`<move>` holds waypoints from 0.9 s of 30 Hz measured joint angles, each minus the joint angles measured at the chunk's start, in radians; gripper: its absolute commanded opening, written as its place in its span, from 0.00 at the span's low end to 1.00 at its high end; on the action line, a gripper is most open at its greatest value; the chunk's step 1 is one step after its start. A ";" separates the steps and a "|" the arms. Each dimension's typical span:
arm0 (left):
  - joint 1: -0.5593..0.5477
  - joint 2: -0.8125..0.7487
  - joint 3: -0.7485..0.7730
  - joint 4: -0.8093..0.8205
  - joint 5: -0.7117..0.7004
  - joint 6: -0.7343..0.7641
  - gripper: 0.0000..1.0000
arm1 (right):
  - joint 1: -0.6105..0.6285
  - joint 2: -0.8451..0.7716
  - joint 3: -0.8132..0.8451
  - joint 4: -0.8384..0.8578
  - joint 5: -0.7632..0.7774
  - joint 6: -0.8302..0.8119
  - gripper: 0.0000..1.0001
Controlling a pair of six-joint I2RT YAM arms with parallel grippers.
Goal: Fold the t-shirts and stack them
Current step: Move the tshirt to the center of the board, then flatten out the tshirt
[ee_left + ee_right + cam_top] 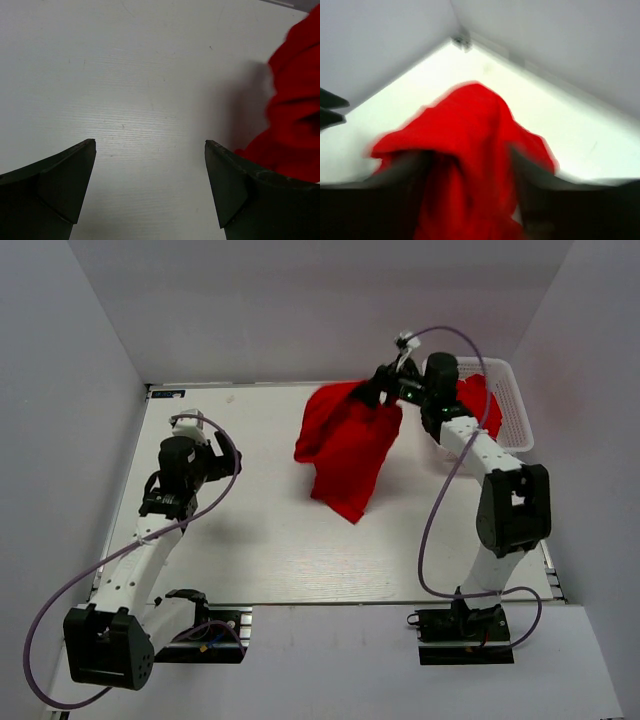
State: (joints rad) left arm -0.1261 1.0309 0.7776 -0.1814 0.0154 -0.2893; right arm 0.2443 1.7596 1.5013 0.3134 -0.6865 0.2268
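T-shirt: I see one red t-shirt (pixel 345 455) bunched at the back middle of the bench (pixel 250 540), its upper edge up at the right end effector (pixel 377 392) and its lower part spread on the surface.
More red cloth (pixel 472 395): in the white lattice basket (pixel 515 405) at the back right corner.
Right end effector: fingers blurred, with red fabric between them. I cannot tell whether they pinch it.
Left end effector (pixel 150 145): jaws wide apart, holding nothing, over bare bench left of the shirt.
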 measured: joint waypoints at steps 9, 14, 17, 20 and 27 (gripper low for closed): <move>0.000 0.066 -0.062 0.026 0.154 0.021 1.00 | 0.002 0.087 -0.210 -0.170 0.243 -0.037 0.90; -0.007 0.225 -0.063 0.100 0.308 0.040 1.00 | -0.001 -0.083 -0.276 -0.230 0.442 -0.045 0.90; -0.017 0.351 -0.016 0.113 0.377 0.057 1.00 | -0.003 -0.186 -0.320 -0.263 0.516 -0.037 0.90; -0.039 0.469 0.069 0.134 0.448 0.093 1.00 | -0.003 -0.259 -0.392 -0.294 0.541 -0.012 0.90; -0.142 0.722 0.426 0.111 0.464 0.198 1.00 | -0.002 -0.293 -0.554 -0.372 0.537 0.056 0.90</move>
State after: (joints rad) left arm -0.2676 1.7527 1.2041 -0.0708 0.4797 -0.0917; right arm 0.2424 1.4670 0.9478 -0.0586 -0.1493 0.2832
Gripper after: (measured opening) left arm 0.993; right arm 0.904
